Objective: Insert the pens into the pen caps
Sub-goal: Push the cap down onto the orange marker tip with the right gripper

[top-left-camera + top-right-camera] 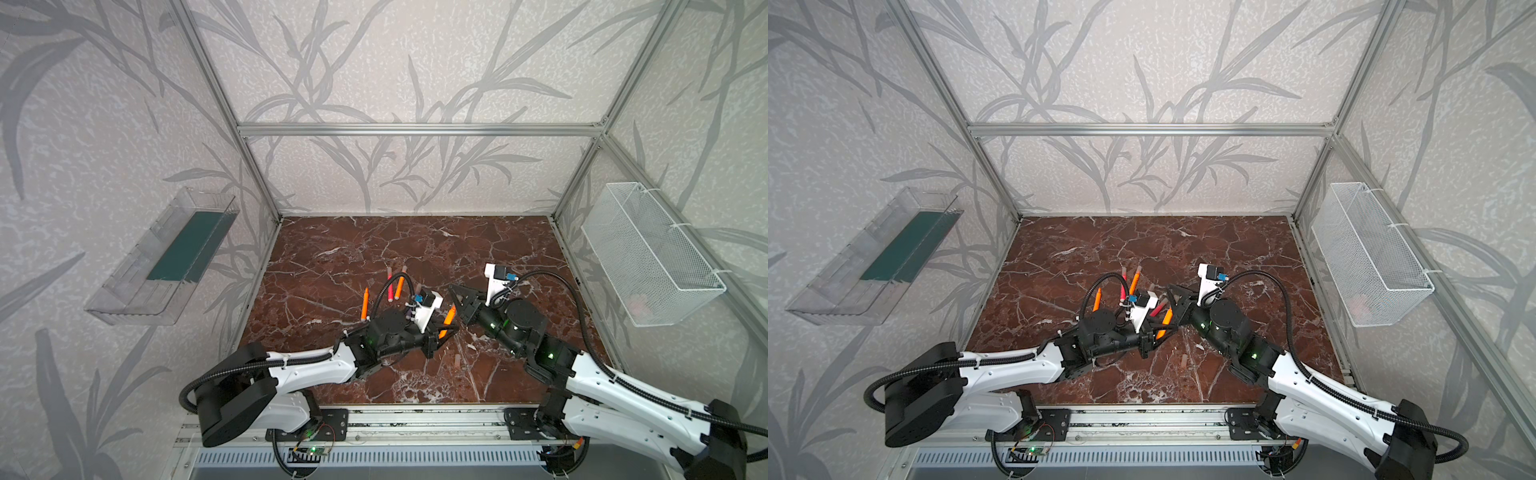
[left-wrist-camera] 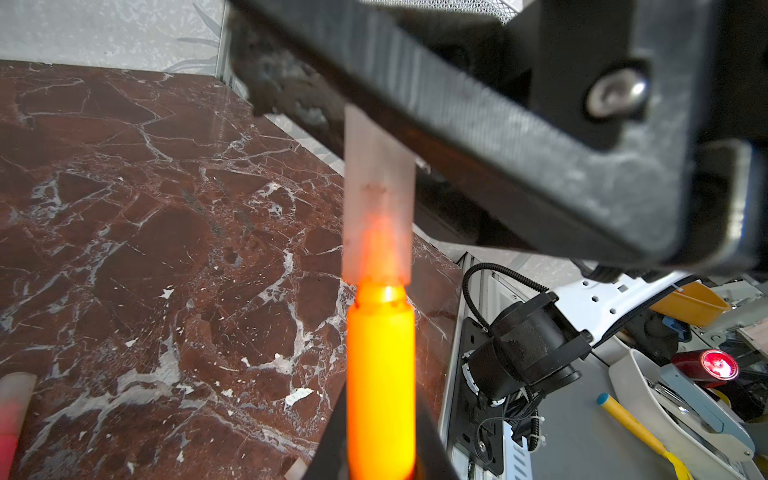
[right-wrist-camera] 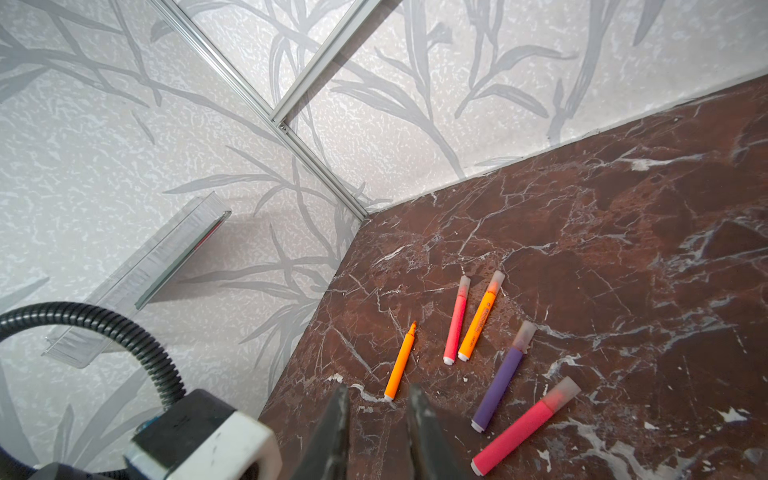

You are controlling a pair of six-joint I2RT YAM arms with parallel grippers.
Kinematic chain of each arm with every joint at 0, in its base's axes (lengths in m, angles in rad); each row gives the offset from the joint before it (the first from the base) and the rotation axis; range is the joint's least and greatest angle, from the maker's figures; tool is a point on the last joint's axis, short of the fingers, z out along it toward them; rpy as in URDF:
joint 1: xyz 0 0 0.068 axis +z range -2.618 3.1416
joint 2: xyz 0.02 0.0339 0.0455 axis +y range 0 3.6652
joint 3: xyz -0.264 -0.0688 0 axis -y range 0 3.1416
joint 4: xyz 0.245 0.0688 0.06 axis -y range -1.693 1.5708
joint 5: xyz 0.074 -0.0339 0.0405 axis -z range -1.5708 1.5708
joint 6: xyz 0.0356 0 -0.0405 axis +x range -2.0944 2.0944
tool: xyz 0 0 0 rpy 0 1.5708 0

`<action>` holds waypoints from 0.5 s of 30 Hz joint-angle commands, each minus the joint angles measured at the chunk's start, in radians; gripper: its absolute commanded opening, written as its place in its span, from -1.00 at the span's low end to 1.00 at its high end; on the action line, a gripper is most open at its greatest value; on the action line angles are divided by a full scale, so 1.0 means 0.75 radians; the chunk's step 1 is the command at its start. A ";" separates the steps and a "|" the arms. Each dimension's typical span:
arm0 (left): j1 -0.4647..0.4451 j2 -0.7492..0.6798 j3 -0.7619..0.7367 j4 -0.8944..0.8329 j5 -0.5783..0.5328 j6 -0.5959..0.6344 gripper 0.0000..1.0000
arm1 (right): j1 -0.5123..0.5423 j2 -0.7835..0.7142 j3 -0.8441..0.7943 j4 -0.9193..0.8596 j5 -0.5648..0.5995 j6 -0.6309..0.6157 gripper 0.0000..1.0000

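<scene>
My left gripper (image 1: 444, 330) (image 2: 380, 440) is shut on an orange pen (image 1: 449, 318) (image 2: 380, 374), held tip-up above the table's middle. A pale translucent pen cap (image 2: 378, 195) sits over its tip. The cap's far end is hidden behind a finger of my right gripper (image 1: 454, 291) (image 3: 376, 395), whose jaws stand slightly apart with the cap between them. On the table lie an uncapped orange pen (image 3: 400, 363) and capped red-pink (image 3: 456, 322), orange (image 3: 480, 318), purple (image 3: 505, 374) and red-pink (image 3: 525, 426) pens. A loose pen cap (image 1: 457, 360) lies near the front.
The red-brown marble table (image 1: 415, 249) sits inside an aluminium frame with patterned walls. A clear plastic bin (image 1: 166, 257) hangs on the left wall and a white mesh basket (image 1: 652, 253) on the right wall. Both arms meet near the table's middle.
</scene>
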 commanded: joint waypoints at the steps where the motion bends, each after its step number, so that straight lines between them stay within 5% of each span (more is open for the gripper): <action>1: -0.005 -0.025 0.016 -0.015 -0.025 0.035 -1.00 | 0.003 -0.007 0.021 -0.010 -0.047 0.012 -0.54; 10: 0.012 -0.033 0.014 0.039 -0.023 -0.023 -1.00 | 0.003 -0.083 -0.116 0.057 -0.113 0.058 -0.88; 15: 0.065 -0.028 0.036 0.107 0.095 -0.104 -1.00 | 0.002 -0.119 -0.200 0.172 -0.190 0.064 -1.00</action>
